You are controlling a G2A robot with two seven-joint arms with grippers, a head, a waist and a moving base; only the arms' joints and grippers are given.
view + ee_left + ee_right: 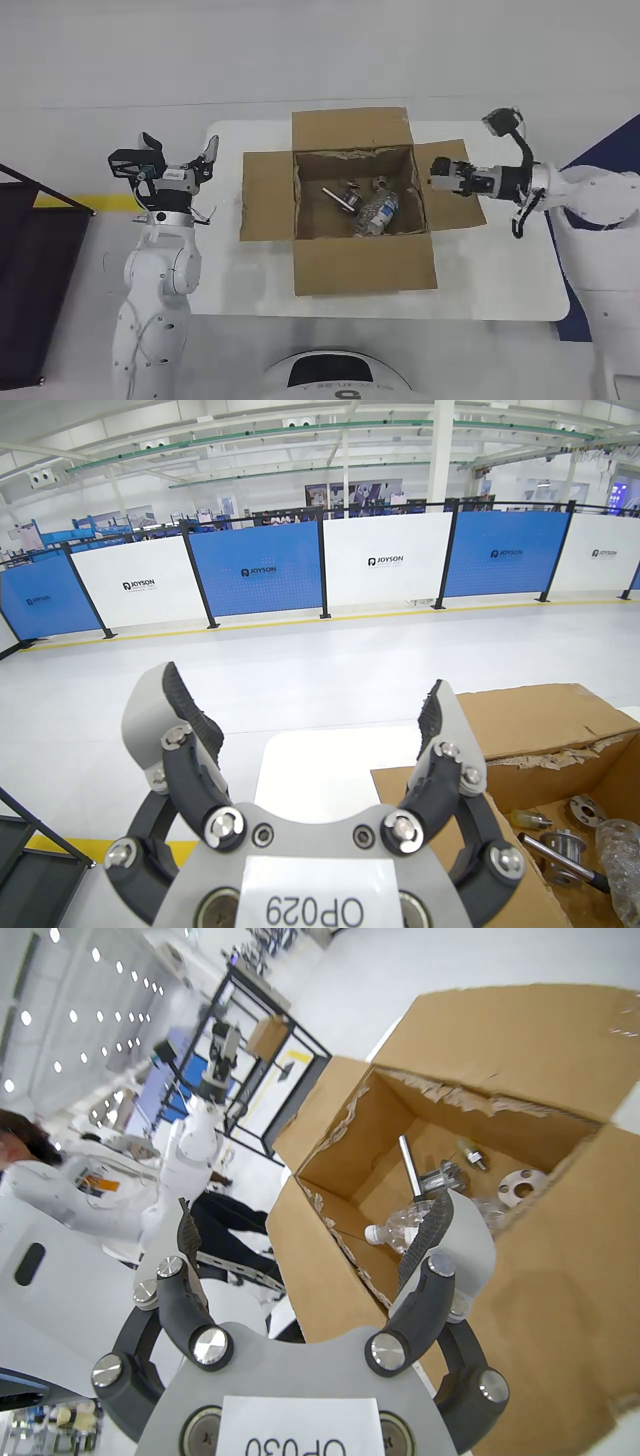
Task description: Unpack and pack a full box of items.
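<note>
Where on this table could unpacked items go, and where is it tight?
The widest bare table is the near right corner, past the box's right flap; a thinner strip runs between the near flap and the table's near edge. Left of the left flap is narrow. Inside, the bottle and metal parts crowd the floor's middle.

A: Boxes on the worktop?
B: One cardboard box.
A: Contents, by kind?
B: One plastic bottle, one metal rod, one flange, one small fitting. Four items visible.
</note>
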